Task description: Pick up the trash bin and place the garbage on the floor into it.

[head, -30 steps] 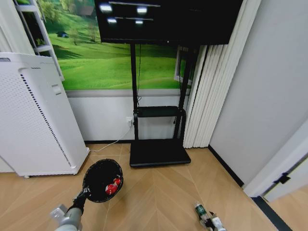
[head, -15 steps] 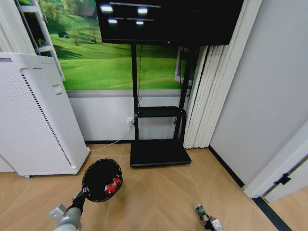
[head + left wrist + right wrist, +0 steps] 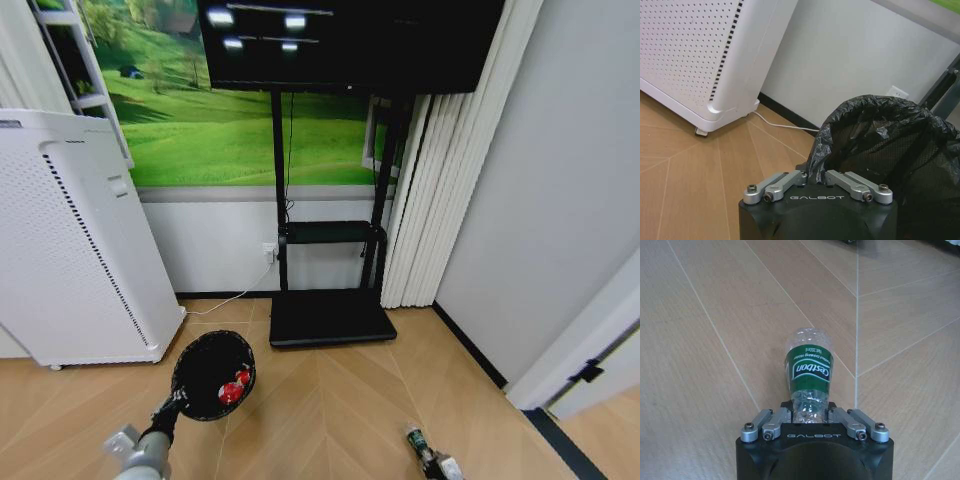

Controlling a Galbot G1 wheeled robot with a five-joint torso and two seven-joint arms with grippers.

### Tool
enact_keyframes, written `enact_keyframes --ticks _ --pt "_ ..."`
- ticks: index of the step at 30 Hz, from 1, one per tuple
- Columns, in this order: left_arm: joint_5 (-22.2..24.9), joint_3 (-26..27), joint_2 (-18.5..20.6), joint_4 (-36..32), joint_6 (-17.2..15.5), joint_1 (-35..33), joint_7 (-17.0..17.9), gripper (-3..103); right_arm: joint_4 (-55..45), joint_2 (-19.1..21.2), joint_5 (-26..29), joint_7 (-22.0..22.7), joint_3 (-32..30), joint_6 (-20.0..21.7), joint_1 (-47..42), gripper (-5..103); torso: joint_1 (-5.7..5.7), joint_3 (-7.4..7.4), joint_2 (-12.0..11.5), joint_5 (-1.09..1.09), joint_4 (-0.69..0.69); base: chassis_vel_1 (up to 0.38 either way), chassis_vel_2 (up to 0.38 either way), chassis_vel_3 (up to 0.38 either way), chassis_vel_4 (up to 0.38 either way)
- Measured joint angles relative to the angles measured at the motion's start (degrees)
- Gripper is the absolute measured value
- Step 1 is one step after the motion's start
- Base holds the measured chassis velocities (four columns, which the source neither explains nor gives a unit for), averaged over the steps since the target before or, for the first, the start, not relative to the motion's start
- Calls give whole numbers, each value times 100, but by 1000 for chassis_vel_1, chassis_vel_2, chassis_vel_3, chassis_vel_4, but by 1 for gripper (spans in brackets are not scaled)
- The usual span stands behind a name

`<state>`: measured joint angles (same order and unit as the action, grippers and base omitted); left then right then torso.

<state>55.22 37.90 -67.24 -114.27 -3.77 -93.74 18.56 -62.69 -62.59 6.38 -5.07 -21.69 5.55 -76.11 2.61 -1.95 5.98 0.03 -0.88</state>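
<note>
Left gripper (image 3: 816, 178): clamped on rim of small round black mesh trash bin (image 3: 213, 374), near left; could slip, tilting.

Right gripper (image 3: 811, 416): closed on clear plastic green-labelled bottle (image 3: 809, 371), near right; smooth, could twist free.

tan chevron floor (image 3: 340, 410); white appliance (image 3: 70, 250) and black tv stand base (image 3: 330, 318) standing on it.

Room behind the work
A white perforated appliance (image 3: 70, 240) stands by the wall; a black screen stand (image 3: 330, 315) sits beside pale curtains (image 3: 440, 180).
</note>
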Motion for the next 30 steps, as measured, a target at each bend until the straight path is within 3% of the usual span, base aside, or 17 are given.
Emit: enact_keyframes --ticks 4,11,14,21,30 --pt "-10 -139 107 55 -7 103 1 3 -442 -13 120 23 -133 -10 -118 22 2 -1 -1 6 0 0 0 0 0" --pt "-142 -769 367 491 -60 572 16 3 -1982 -145 136 216 -704 -477 -672 21 1 0 -1 -4 1 0 0 0 0" --pt "-394 -1099 541 852 -61 769 -154 3 -2674 -165 176 192 -879 -815 -967 21 1 0 0 -7 -1 0 0 0 0" --pt "-991 -1338 748 1296 -33 893 -583 3 -3460 -214 4 66 -623 -1543 -1055 21 1 0 0 -3 5 0 0 0 0" --pt "-999 -1982 1025 1495 -92 1413 -719 3 -4350 -398 -123 -29 -226 -2134 -1522 21 1 1 1 -3 0 0 0 0 0"
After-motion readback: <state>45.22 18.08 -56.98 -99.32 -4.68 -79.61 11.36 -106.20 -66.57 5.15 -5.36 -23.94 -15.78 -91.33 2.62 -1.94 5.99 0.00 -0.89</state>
